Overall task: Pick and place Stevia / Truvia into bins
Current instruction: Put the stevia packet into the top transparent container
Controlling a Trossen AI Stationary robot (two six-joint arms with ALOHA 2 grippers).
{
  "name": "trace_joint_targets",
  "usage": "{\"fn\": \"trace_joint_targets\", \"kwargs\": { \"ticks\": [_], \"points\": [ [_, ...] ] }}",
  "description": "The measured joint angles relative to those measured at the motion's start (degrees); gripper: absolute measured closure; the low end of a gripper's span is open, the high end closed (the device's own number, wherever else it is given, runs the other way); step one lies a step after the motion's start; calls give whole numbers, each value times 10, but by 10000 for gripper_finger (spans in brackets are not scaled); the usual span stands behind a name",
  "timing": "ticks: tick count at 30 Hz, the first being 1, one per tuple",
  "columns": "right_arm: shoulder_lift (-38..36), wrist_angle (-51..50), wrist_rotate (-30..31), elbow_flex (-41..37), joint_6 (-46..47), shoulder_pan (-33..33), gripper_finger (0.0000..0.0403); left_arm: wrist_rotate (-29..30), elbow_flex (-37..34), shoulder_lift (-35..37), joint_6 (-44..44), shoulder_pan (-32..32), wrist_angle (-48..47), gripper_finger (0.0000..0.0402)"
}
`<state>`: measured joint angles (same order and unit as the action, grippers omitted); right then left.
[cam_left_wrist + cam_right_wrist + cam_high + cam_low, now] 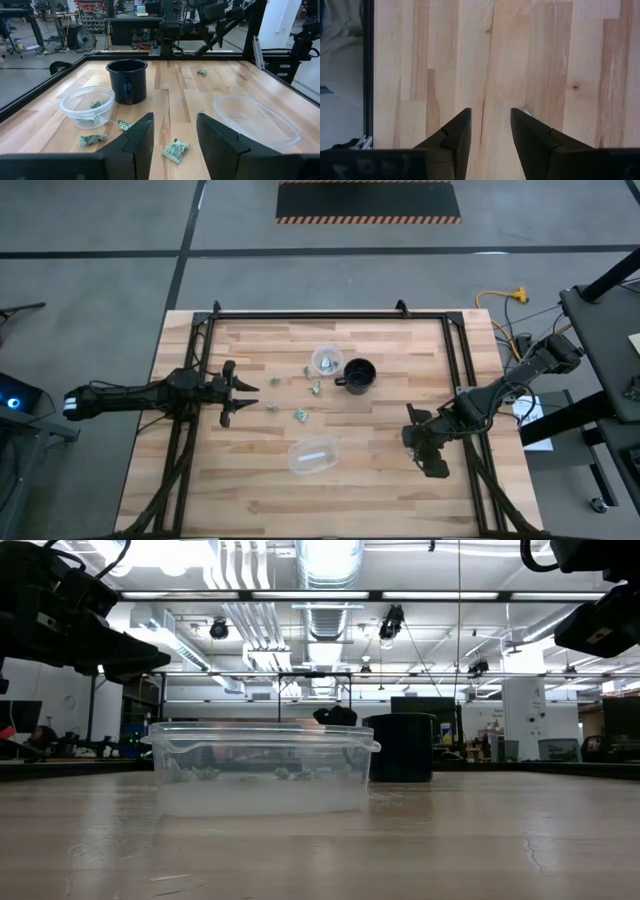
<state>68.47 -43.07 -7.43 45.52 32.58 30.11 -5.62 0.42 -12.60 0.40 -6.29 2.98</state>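
Several tiny green-and-white Stevia packets [300, 416] lie flat and loose on the wood between the arms. One packet [176, 150] lies just ahead of my left gripper [175, 120], which is open, points level and touches nothing. Another packet [96, 105] rests inside the small round clear cup [327, 360], which stands next to the black mug [358, 374]. My left gripper [250, 388] is at the table's left. My right gripper [430, 458] hangs over the right side, tilted steeply down and open [490, 112], with nothing between its fingers.
A larger oval clear tub [313, 455] stands near the table's front edge, nearest the camera in the low view [260, 770]. A black metal frame [330, 315] runs along the table's far edge and sides. A small green-and-white packet lies under my right gripper.
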Motion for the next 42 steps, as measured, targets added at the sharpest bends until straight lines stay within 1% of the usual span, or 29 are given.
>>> {"fn": "trace_joint_targets", "kwargs": {
  "ticks": [6, 10, 13, 16, 30, 42],
  "points": [
    [0, 0, 0, 0, 1, -1, 282, 0, 0, 0, 0, 0, 0, 269],
    [0, 2, 1, 0, 0, -16, 281, 0, 0, 0, 0, 0, 0, 269],
    [0, 5, 29, 0, 0, -28, 280, 0, 0, 0, 0, 0, 0, 269],
    [0, 7, 45, 0, 2, -33, 282, 0, 0, 0, 0, 0, 0, 269],
    [0, 5, 46, -2, -15, -30, 287, 0, 0, 0, 0, 0, 0, 269],
    [0, 4, 47, -2, 2, -30, 281, 0, 0, 0, 0, 0, 0, 269]
  ]
}}
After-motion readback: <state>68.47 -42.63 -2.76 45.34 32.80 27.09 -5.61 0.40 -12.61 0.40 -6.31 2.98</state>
